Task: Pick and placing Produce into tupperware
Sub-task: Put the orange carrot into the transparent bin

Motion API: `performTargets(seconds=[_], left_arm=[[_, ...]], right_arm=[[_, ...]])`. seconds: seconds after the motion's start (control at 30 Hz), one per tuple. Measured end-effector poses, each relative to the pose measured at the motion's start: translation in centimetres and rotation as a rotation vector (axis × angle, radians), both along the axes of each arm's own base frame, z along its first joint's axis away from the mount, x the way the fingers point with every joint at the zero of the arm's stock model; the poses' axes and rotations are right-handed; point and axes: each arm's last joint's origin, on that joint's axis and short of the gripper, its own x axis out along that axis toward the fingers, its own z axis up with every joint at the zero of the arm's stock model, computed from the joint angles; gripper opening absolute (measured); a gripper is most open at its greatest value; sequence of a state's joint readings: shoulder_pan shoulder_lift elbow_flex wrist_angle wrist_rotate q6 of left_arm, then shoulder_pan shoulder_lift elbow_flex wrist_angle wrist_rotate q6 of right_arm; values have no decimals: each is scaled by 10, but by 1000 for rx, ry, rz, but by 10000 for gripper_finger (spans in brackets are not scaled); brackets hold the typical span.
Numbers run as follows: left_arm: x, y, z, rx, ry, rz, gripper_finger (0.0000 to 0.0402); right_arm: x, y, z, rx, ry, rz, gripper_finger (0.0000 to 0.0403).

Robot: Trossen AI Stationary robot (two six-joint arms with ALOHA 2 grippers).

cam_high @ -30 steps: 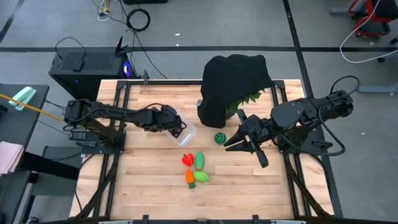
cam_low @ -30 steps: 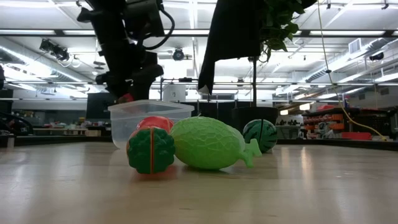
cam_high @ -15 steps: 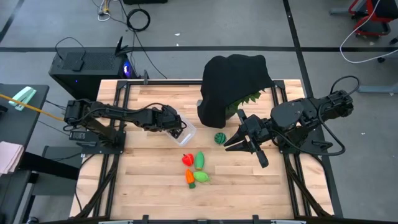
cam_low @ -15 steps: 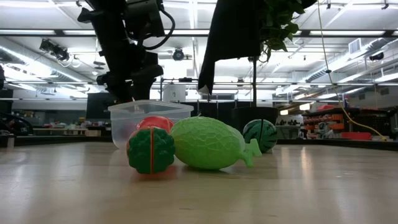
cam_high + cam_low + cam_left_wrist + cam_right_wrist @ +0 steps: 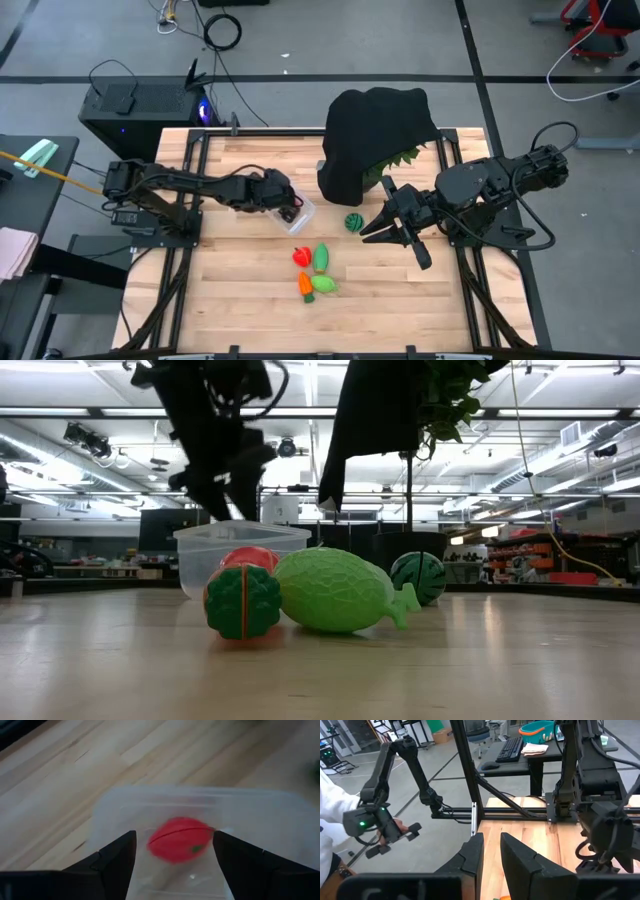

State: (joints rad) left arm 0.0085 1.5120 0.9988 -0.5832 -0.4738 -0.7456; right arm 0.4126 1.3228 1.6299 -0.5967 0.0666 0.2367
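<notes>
The tupperware (image 5: 297, 213), a clear box, stands on the table left of centre. A red toy (image 5: 177, 840) lies inside it. My left gripper (image 5: 283, 203) hangs open just above the box, its fingers either side of the toy and above it. Two light green toys (image 5: 321, 257), one red (image 5: 301, 256) and one orange (image 5: 306, 284) lie in a cluster nearer the front edge. The striped ball (image 5: 353, 221) rests to the right of the box. My right gripper (image 5: 385, 230) waits raised beyond the ball, slightly open, holding nothing.
A black cloth (image 5: 375, 135) draped over a spiky green plant stands at the far middle of the table, close behind the striped ball. Bare wood lies along the near edge and the left side. A person stands beyond the table in the right wrist view.
My left gripper has let go of the red toy, which showed at its fingertips above the tupperware's rim a second ago and now lies in the box. The gripper has then risen a little above the box.
</notes>
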Motion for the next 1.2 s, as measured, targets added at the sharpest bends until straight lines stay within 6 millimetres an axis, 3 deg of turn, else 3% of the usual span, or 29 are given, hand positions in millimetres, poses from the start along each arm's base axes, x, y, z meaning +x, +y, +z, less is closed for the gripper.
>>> performTargets(seconds=[0.17, 0.4, 0.67, 0.9, 1.2], left_arm=[[12, -17, 25, 11, -77, -71, 272], [15, -70, 45, -33, -166, -196, 272], [-2, -130, 46, -227, -276, -146, 270], [-17, -165, 42, -368, -316, -78, 264], [-6, -205, 15, -624, -407, 92, 261]], right_arm=[[0, 0, 0, 0, 0, 0, 71], [-4, -2, 3, 4, -9, 0, 71], [-15, -8, 9, 0, -31, -29, 71], [-15, -8, 8, -8, -24, -36, 71], [-19, -13, 5, -27, 18, -56, 71]])
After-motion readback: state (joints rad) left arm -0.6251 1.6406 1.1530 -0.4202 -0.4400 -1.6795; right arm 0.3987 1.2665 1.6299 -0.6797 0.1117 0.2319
